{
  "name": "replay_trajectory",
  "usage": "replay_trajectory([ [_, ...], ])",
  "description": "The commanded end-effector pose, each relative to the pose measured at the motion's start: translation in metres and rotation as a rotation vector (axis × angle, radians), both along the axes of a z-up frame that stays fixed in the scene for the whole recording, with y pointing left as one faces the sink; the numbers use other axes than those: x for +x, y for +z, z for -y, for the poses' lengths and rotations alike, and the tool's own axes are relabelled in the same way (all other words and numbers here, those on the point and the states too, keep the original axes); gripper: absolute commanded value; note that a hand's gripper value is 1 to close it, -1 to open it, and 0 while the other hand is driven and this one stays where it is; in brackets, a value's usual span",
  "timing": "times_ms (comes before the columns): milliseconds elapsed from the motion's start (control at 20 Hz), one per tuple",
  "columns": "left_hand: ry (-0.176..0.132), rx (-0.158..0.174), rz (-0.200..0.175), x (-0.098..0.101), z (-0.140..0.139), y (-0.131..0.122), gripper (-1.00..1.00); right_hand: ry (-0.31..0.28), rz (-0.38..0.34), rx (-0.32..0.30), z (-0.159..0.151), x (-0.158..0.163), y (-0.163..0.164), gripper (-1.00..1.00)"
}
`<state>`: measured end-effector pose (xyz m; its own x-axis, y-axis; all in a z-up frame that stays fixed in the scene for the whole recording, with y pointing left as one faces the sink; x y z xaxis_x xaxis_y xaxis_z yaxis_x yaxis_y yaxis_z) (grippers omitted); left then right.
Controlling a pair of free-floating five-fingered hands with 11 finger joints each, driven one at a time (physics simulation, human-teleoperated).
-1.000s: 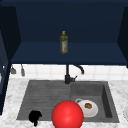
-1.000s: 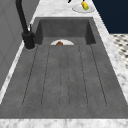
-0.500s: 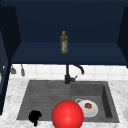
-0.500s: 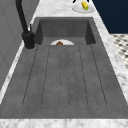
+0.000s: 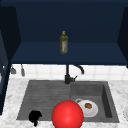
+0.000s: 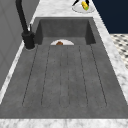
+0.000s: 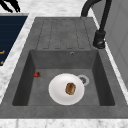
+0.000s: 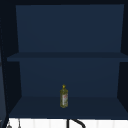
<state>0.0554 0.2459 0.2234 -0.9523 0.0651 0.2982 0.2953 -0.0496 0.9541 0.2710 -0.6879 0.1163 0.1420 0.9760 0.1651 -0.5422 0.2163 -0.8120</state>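
A black left hand [image 5: 35, 117] hovers at the sink's [image 5: 45, 92] front-left edge; whether its fingers are spread or curled cannot be told. To its right sits a red ball [image 5: 67, 115], then a white plate [image 5: 90, 110] in the basin.

- Light flat & even, no clear source; renders look soft, edges fuzzy throughout.
- Cabinet interior [image 8: 67, 37] dim, deep blue, shelves barely shaded; bottle [image 8: 64, 96] catches a faint highlight.
- Sink [image 7: 67, 60] basin walls darker than floor, soft shading, no hard shadows.
- White plate [image 7: 66, 89] bright, no glare.
- Red ball [image 5: 67, 114] w/ smooth gradient shading.
- No edge distortion seen.
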Motion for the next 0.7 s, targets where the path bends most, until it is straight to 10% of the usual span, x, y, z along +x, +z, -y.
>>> replay_trajectory([
  [0, 0.0, 0.0, 0.0, 0.0, 0.0, 0.0, 0.0, -0.009, 0.124, -0.004, 0.0, -0.019, -0.013, -1.0],
  [400, 0.0, 0.0, 0.0, 0.0, 0.0, 0.0, 0.0, -0.005, 0.03, -0.009, -0.001, -0.008, -0.014, -1.0],
  [650, 0.0, 0.0, 0.0, 0.0, 0.0, 0.0, 0.0, -0.021, 0.091, -0.029, -0.004, -0.012, -0.008, -1.0],
])
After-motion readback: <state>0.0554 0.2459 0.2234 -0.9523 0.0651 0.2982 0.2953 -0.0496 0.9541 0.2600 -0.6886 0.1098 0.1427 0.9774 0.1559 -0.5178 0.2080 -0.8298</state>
